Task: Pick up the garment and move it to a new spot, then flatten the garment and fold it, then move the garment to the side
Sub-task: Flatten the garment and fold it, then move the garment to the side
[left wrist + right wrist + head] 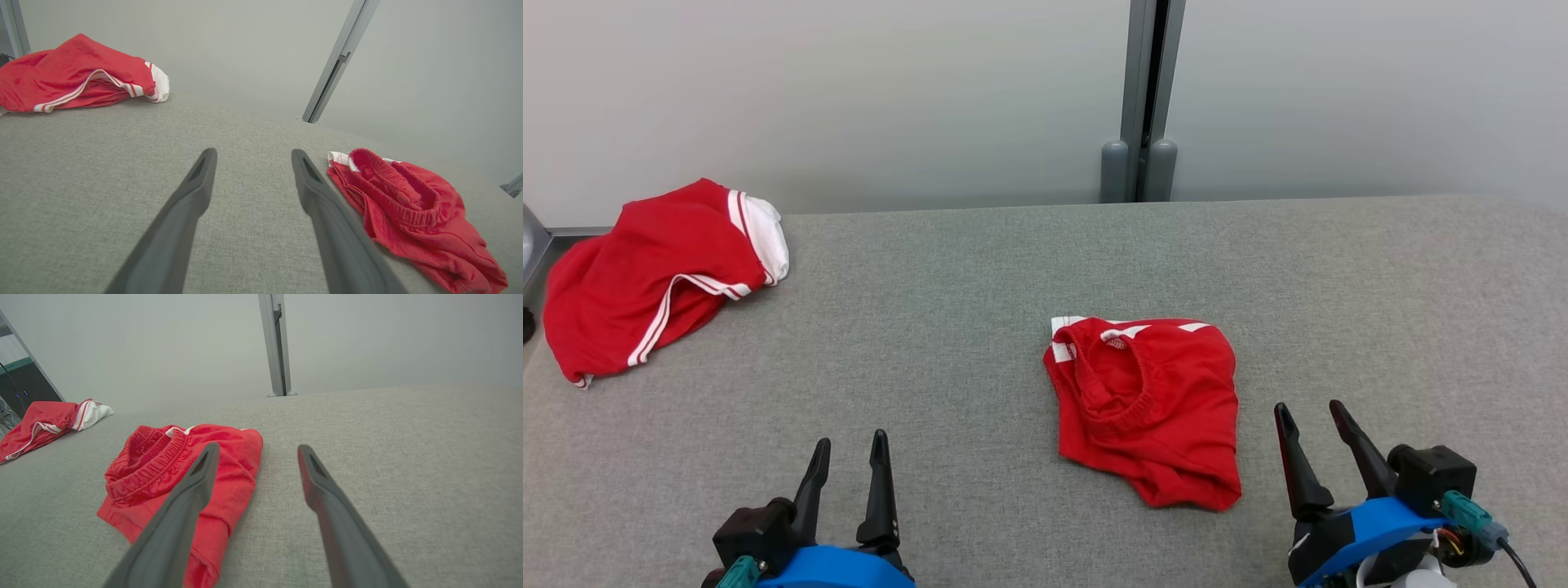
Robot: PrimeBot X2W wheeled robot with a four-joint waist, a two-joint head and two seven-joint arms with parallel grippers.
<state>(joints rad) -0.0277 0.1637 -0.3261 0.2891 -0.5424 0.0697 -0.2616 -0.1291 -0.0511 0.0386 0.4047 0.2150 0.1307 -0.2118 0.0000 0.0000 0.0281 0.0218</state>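
A crumpled pair of red shorts (pixel 1147 404) with white trim and an elastic waistband lies in a heap a little right of the table's middle; the same shorts (pixel 408 212) sit right of the left fingers, and the shorts (pixel 175 473) lie partly behind the right gripper's left finger. My left gripper (pixel 851 445) stands open at the lower left, well apart from the heap; the left gripper (pixel 251 155) holds nothing. My right gripper (pixel 1311 412) is open just right of the heap's lower edge, empty; the right gripper (pixel 257 451) hovers over bare cloth.
A second red garment with white stripes (pixel 654 273) lies bunched at the table's far left corner. The grey fabric tabletop (pixel 931 327) ends at a pale wall with a grey vertical post (pixel 1147 98) behind its middle.
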